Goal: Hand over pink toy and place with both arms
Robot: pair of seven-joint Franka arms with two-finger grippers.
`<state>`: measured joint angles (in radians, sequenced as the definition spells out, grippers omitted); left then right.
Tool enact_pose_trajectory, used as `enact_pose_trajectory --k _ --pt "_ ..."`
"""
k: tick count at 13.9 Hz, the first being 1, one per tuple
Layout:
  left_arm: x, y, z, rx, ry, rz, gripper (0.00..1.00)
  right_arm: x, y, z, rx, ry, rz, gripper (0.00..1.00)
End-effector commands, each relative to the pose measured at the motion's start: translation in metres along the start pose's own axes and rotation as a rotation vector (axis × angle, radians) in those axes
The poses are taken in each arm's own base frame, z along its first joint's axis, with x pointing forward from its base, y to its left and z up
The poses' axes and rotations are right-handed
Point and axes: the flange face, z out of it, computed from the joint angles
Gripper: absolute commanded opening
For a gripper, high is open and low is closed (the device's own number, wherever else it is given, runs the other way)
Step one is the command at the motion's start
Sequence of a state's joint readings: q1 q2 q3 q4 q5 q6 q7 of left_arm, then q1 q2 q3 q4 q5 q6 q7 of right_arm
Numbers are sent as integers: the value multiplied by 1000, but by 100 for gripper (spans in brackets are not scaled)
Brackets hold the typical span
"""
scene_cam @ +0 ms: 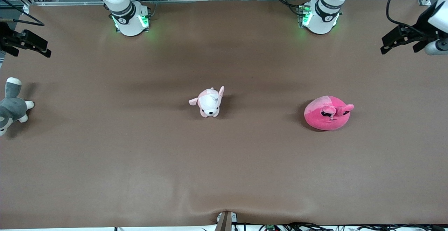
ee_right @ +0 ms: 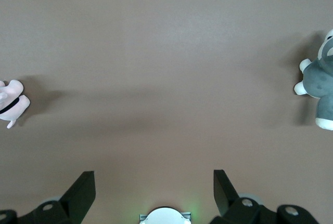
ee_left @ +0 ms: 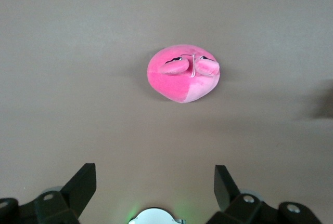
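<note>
The pink toy [scene_cam: 327, 113] is a round hot-pink plush with a paler patch and two ear flaps. It lies on the brown table toward the left arm's end and also shows in the left wrist view [ee_left: 183, 73]. My left gripper [scene_cam: 398, 50] hangs open and empty over the table edge at that end, well apart from the toy; it shows open in its wrist view [ee_left: 153, 182]. My right gripper [scene_cam: 34, 53] hangs open and empty over the right arm's end of the table, and shows open in its wrist view [ee_right: 153, 187].
A small pale pink-and-white puppy plush [scene_cam: 209, 102] stands at the table's middle, also in the right wrist view [ee_right: 10, 103]. A grey-and-white plush [scene_cam: 12, 105] lies at the right arm's end, also in the right wrist view [ee_right: 320, 83]. The brown table [scene_cam: 224, 175] is bare nearer the camera.
</note>
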<state>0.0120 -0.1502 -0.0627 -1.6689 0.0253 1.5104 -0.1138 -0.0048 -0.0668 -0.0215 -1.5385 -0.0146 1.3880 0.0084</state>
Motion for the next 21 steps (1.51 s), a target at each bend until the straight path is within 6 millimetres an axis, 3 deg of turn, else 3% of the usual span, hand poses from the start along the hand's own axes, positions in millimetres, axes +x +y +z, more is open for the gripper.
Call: enact_pose_trajectory --k 1,21 --pt "0 0 -5 -3 -23 16 100 -6 -1 -2 0 1 -4 100" --pt "-2 -2 8 6 -88 -4 100 -6 -1 -2 0 1 -1 100"
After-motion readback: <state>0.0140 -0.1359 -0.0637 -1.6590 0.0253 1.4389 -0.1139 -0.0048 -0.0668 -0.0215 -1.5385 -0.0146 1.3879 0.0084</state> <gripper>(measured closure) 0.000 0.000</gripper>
